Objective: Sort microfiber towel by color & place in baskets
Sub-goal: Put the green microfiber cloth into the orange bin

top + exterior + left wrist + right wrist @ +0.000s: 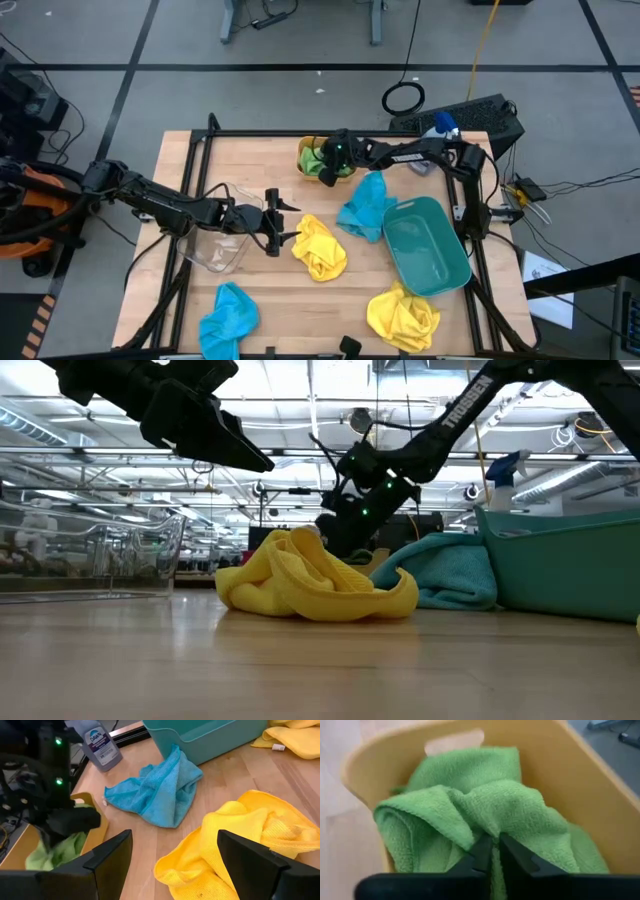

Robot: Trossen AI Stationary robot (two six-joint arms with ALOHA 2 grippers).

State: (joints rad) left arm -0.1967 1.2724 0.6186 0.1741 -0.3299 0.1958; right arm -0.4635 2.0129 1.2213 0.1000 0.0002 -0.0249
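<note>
Right gripper (491,851): being held nearly closed, pinching green towel (470,815) inside orange basket (580,790). Risk: towel being dragged back out if not released. Left gripper (275,222): being held open beside the middle yellow towel.

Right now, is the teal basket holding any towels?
No. In the high view the teal basket shows only its bare floor; a blue towel lies on the table against its rim.

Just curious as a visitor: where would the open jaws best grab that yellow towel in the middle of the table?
Probably from above, on a raised fold of the yellow towel. It lies bunched in ridges, and the left gripper hangs open beside it.
</note>
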